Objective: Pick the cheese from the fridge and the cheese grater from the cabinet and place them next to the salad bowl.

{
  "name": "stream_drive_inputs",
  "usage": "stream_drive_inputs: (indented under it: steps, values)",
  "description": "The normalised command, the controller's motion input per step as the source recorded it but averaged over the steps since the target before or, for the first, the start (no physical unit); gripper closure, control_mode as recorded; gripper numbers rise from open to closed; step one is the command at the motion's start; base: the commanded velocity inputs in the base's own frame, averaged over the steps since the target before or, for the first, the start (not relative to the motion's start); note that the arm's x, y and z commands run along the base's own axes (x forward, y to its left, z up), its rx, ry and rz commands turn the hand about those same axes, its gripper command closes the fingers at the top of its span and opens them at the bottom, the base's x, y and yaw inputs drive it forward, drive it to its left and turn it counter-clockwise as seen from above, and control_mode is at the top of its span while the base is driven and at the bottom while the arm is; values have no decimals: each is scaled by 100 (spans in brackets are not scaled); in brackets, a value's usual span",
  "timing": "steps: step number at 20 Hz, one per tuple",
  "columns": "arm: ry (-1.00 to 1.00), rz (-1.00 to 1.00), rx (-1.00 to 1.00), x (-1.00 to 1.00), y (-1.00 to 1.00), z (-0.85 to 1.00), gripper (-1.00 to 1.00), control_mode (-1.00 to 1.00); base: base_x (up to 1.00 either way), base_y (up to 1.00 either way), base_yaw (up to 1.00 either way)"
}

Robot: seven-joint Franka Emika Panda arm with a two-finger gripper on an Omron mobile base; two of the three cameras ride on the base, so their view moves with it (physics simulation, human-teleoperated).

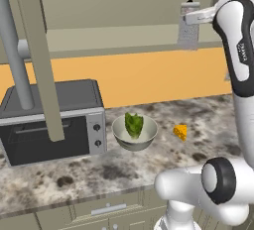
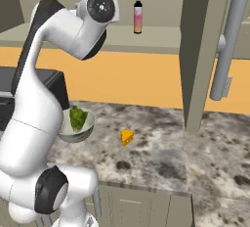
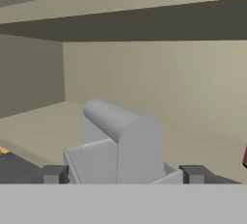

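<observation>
On the speckled stone table (image 1: 74, 174), nearest the base, the salad bowl (image 1: 134, 133) sat with its green lettuce (image 1: 133, 124) standing up inside, just right of the dark toaster oven (image 1: 49, 125). The cheese (image 1: 180, 132), a small orange-yellow wedge, lay on the table a short way to the bowl's right, near it but not touching. Above and beyond, the white arm reached up into the open cabinet (image 1: 124, 6), whose khaki door (image 2: 197, 50) stood swung out over the table edge. On the cabinet's long shelf (image 2: 156, 37) the cheese grater (image 1: 188, 23) stood upright, and the gripper (image 3: 123, 172) was at its upper part, coming in from the right as the left base camera saw it. From the hand camera the grater's grey body and rounded loop handle rose directly between the two dark fingers (image 3: 53, 174), which sat spread on either side of it; whether they touched its sides could not be told. Farther along the same shelf, well apart from the grater, a slim pink bottle (image 2: 138, 16) with a black cap stood upright against the beige back wall.
</observation>
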Motion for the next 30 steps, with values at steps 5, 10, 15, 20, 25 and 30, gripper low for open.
stream_drive_inputs:
  steps: [5, 10, 15, 20, 25, 30]
  values:
    - [10, 0, 0, -85, 32, -4, 100, -100, 0, 0, 0]
    - [7, 2, 0, -69, 18, -24, 100, -100, 0, 0, 0]
    - [8, 8, 0, -66, 0, -50, 100, -100, 0, 0, 0]
    - [5, 11, 0, -37, 0, -59, 100, -100, 0, 0, 0]
    - [-7, 9, 0, -4, 0, -64, 100, -100, 0, 0, 0]
    - [-19, 1, 0, 0, 0, -73, 100, -100, 0, 0, 0]
